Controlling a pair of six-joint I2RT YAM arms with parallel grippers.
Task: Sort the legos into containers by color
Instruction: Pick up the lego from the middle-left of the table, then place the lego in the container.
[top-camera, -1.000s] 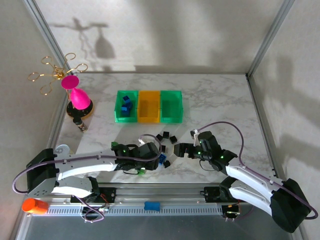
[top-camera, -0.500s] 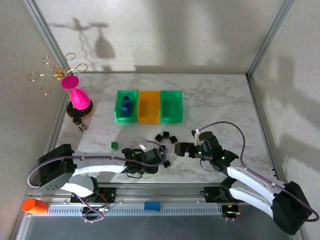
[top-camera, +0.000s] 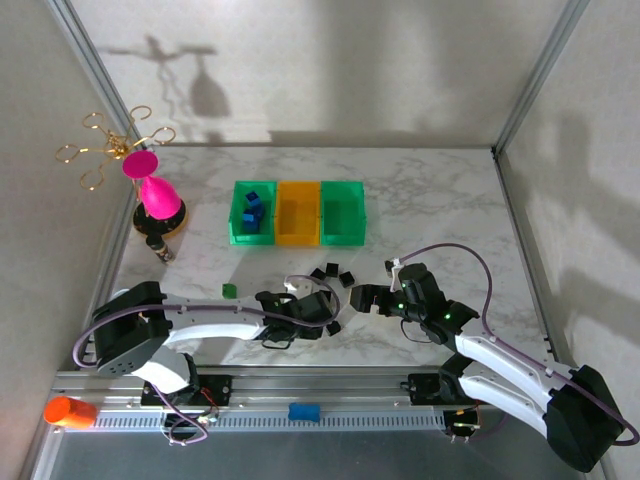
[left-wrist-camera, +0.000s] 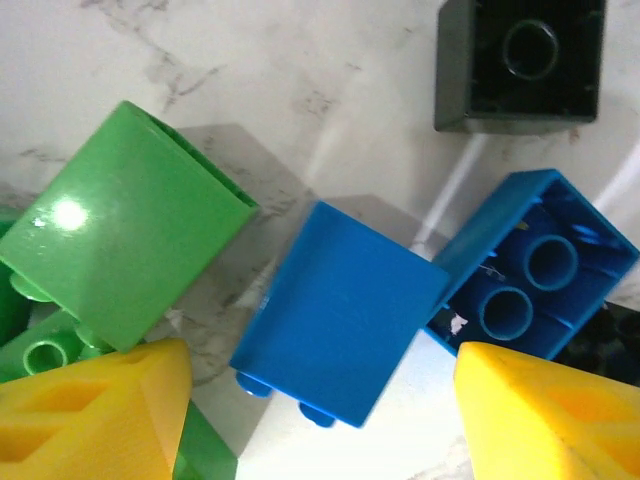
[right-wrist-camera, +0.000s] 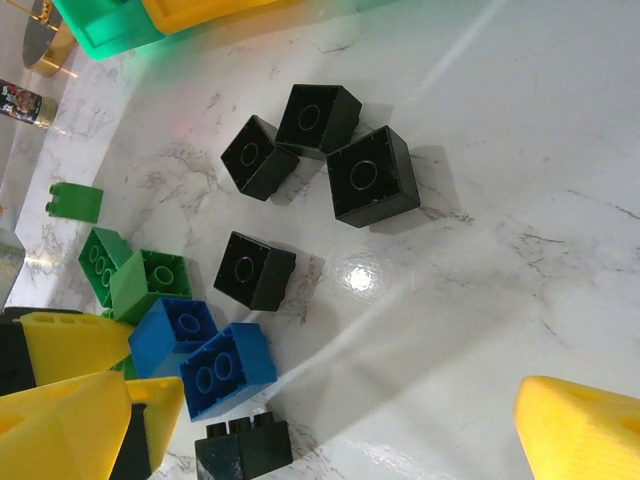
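Observation:
My left gripper (left-wrist-camera: 320, 385) stands open low over a blue lego (left-wrist-camera: 340, 310) lying on its side between the yellow fingers (left-wrist-camera: 95, 410), untouched. Beside it lie another blue lego (left-wrist-camera: 530, 275), a green one (left-wrist-camera: 125, 225) and a black one (left-wrist-camera: 520, 65). In the top view this gripper (top-camera: 322, 312) is at the pile in front of the containers (top-camera: 297, 212); the left green bin (top-camera: 238, 225) holds blue legos (top-camera: 253, 208). My right gripper (top-camera: 358, 297) is open beside the pile, with black legos (right-wrist-camera: 364, 177) and blue ones (right-wrist-camera: 228, 368) before it.
A lone green lego (top-camera: 229, 290) lies left of the pile. A pink goblet (top-camera: 155, 190) with gold wire stands at the far left, a small bottle (top-camera: 160, 247) by it. The orange bin (top-camera: 297, 228) and right green bin (top-camera: 342, 228) show no bricks.
My left arm has come down lower over the pile and its jaws have spread apart. The lone green lego has stayed in sight. The right arm has hardly moved.

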